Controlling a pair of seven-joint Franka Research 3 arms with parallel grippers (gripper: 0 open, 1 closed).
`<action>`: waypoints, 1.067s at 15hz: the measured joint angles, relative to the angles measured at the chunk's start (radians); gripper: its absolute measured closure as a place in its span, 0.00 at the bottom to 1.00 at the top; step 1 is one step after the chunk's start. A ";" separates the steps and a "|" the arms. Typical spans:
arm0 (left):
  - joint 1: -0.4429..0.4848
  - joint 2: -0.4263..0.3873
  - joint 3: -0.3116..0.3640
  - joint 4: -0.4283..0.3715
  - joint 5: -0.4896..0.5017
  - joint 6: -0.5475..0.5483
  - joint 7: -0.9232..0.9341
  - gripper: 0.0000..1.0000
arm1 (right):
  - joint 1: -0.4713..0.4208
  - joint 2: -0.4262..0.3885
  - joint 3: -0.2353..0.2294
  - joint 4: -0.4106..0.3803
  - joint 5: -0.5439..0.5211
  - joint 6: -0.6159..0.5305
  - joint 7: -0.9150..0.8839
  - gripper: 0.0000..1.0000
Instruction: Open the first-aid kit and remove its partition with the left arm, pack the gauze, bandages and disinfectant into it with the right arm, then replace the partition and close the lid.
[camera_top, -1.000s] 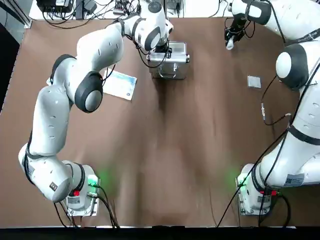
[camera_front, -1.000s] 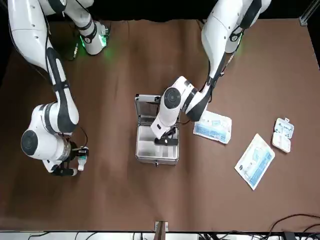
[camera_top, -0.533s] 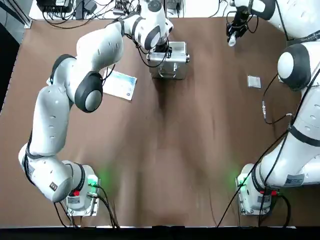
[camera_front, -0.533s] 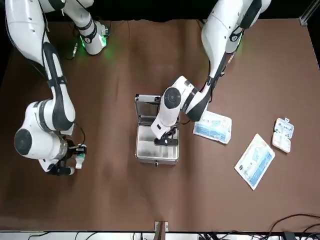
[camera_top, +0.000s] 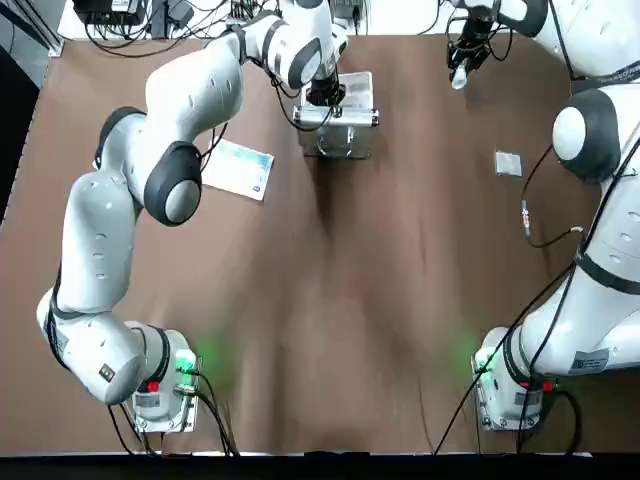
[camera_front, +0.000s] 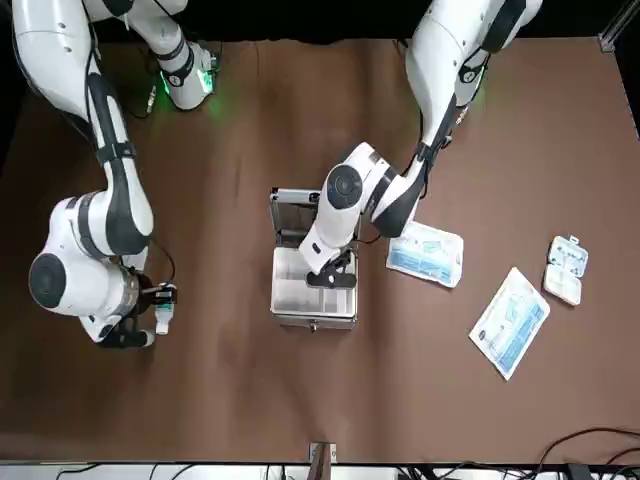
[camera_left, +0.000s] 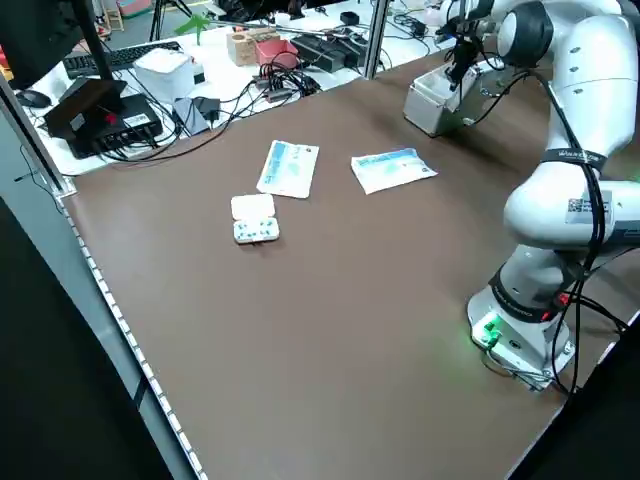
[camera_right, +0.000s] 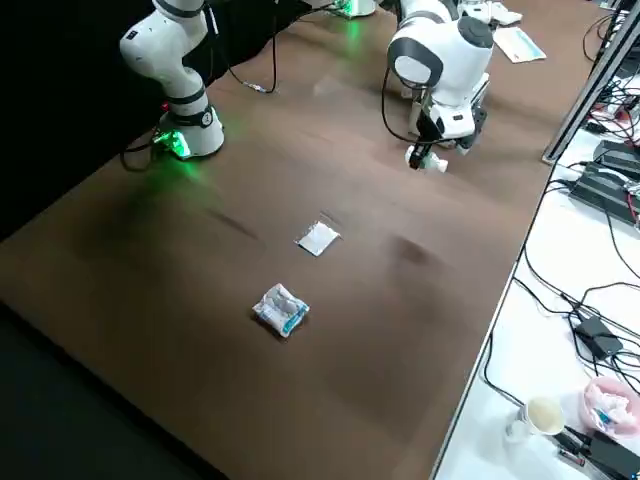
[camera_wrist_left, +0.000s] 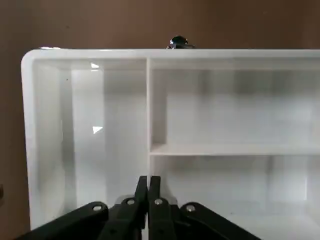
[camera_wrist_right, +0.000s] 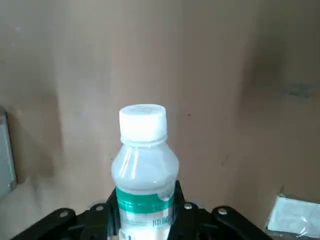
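Lid (camera_front: 293, 196) open; your left gripper (camera_wrist_left: 148, 178) is pinched on the divided partition (camera_wrist_left: 225, 149), which is being lifted out of the kit, and your right gripper (camera_wrist_right: 145, 188) clamps the disinfectant bottle (camera_wrist_right: 145, 167) off to the right, so packing, refitting and closing remain.

Left arm (camera_top: 97, 240) bent, left gripper (camera_wrist_left: 149, 179) at top view's 12 o'clock, fingers nearly together. Right arm (camera_top: 610, 225) bent, right gripper (camera_wrist_right: 146, 192) at 1 o'clock, fingers parted around its load.
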 joint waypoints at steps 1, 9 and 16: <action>0.001 -0.008 0.000 0.001 0.000 -0.005 0.000 0.96 | 0.005 0.000 0.000 0.000 0.000 0.000 0.008 0.60; 0.047 -0.135 0.005 0.006 0.000 -0.119 -0.001 0.96 | 0.039 0.000 0.003 0.008 0.001 0.002 0.102 0.60; 0.177 -0.195 0.008 0.006 0.000 -0.205 0.083 0.96 | 0.168 0.001 0.008 0.028 0.006 0.048 0.370 0.60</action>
